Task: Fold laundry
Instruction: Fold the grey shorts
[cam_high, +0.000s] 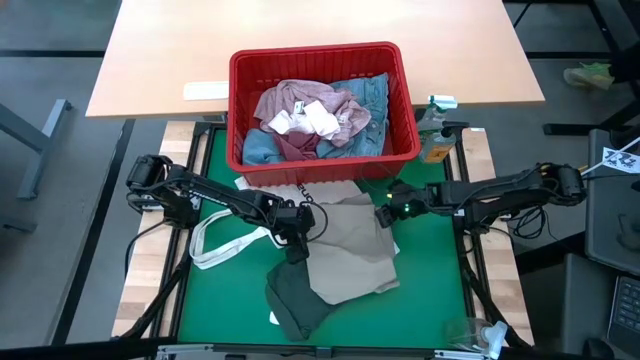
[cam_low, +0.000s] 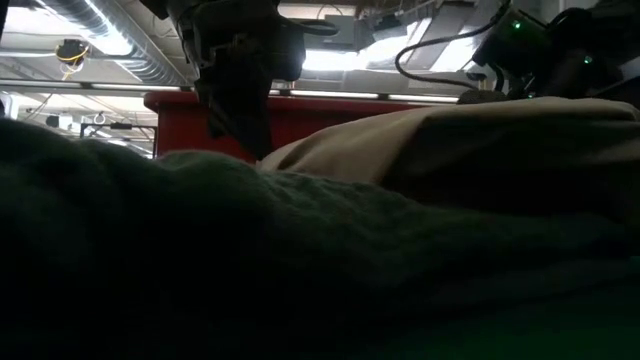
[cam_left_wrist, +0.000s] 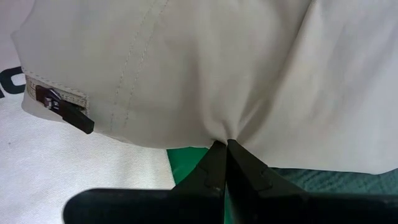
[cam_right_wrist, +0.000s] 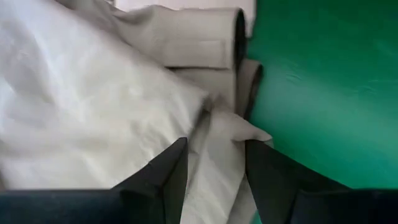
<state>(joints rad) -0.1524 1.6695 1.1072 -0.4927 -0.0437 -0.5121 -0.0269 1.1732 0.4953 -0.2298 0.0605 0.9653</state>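
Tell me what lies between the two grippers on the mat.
The beige trousers span the stretch in the high view: left gripper pinches one edge, right gripper has cloth between its fingers.

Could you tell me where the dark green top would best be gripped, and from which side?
Probably the dark green top is best gripped at its exposed near corner, coming from above on the front side. That end lies free on the green mat, while the beige trousers cover its far part.

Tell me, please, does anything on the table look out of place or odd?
Yes. A white tote bag lies on the green mat partly under the beige trousers, though it is not clothing. The dark green top lies crumpled beneath the trousers' near edge.
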